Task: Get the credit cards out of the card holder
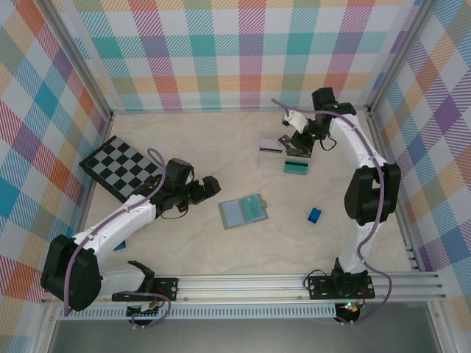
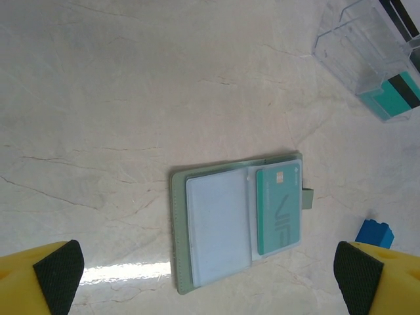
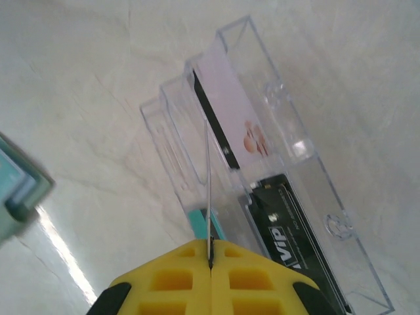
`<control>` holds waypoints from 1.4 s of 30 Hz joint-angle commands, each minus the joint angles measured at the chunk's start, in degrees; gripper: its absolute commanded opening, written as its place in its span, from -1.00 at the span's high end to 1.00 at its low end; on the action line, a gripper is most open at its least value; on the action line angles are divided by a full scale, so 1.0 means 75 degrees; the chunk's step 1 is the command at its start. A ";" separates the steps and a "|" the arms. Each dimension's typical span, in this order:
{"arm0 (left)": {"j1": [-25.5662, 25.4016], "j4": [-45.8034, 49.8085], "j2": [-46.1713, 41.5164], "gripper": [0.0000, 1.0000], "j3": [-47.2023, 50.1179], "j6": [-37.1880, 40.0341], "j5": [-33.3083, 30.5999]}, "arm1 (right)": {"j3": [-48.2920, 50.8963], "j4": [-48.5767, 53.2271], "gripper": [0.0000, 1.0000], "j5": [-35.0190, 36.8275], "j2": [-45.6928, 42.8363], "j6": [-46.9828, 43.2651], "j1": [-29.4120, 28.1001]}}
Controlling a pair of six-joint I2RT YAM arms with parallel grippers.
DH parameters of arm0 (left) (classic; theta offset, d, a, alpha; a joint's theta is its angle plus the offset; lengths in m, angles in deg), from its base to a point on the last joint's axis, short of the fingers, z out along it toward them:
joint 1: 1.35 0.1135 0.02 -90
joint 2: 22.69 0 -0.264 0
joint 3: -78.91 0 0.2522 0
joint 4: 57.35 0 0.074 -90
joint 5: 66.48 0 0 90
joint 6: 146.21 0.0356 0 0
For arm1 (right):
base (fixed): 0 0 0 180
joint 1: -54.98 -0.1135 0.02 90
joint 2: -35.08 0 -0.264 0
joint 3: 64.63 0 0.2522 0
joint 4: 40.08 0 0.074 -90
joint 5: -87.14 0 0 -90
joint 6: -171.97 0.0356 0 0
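Green card holder (image 2: 210, 223): being seen open flat on the table (image 2: 98, 98), teal card (image 2: 277, 210) inside.
Thin card (image 3: 207, 170): being pinched by the right tool (image 3: 210, 259) over the clear tray (image 3: 308, 151), likely for dropping.
Left tool (image 1: 210, 187): being held wide open, empty.

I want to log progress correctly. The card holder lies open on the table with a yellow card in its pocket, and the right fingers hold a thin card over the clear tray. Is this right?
Not quite. The open card holder holds a teal-green card, not a yellow one, as the left wrist view shows. The right fingers do hold a thin card over the clear tray.
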 commanded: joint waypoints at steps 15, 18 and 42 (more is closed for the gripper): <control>0.0127 0.0264 0.0251 -1.00 -0.0193 -0.0172 0.0685 | -0.1583 0.1610 1.00 0.1737 0.1000 -0.2331 0.0121; 0.0126 0.0284 0.0295 -1.00 -0.0193 -0.0169 0.0723 | -0.1616 0.1555 1.00 0.1802 0.1047 -0.2421 0.0121; 0.0108 -0.0212 0.0625 -1.00 -0.0103 -0.0200 0.1377 | -0.1619 0.1169 0.96 0.1997 0.1477 -0.2638 0.0089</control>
